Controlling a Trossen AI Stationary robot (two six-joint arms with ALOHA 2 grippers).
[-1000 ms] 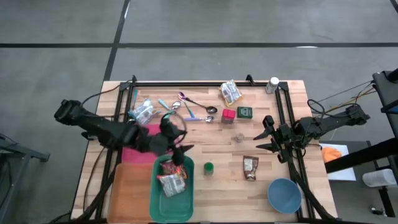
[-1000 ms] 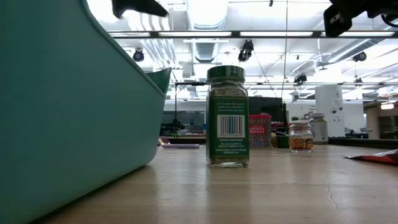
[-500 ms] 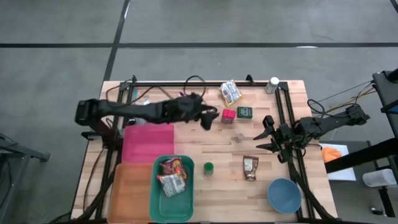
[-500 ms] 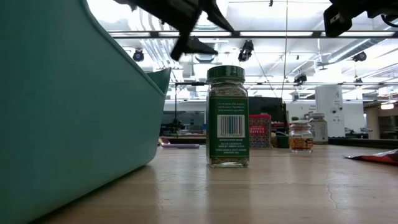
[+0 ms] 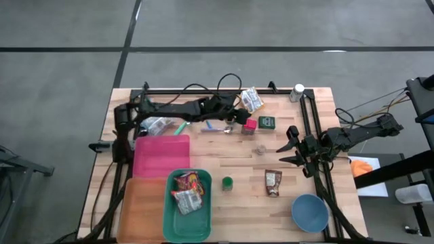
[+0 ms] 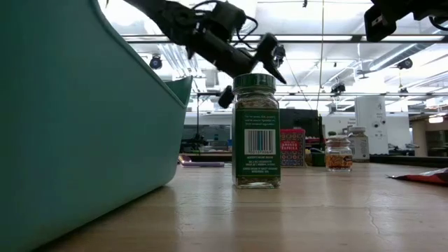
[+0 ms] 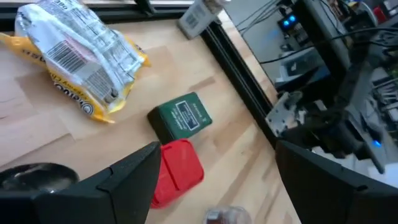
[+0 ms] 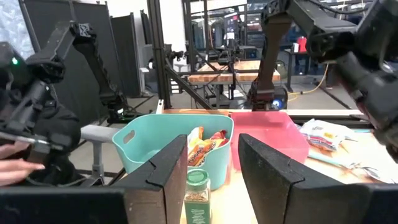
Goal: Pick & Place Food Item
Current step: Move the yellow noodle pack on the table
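On the wooden table (image 5: pixel 224 152), at the near left, a teal bin (image 5: pixel 188 209) holding snack packets (image 5: pixel 188 192), beside a pink tray (image 5: pixel 161 156). Toward the far side, left gripper (image 5: pixel 237 119) hovering fingers spread, empty — just beside a red box (image 5: pixel 249 125), green box (image 5: pixel 266 122) and yellow snack bag (image 5: pixel 251 100). At the right edge, right gripper (image 5: pixel 290 150) parked, partly parted, holding nothing. Near centre, green-capped spice jar (image 5: pixel 227 182) upright.

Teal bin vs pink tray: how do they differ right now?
The teal bin holds food packets; the pink tray shows nothing inside. The teal bin has tall walls, as the low view shows, while the pink tray looks shallow. The teal bin sits at the table's near edge, the pink tray farther back and to its left. Both are rectangular plastic containers, and they touch at a corner.
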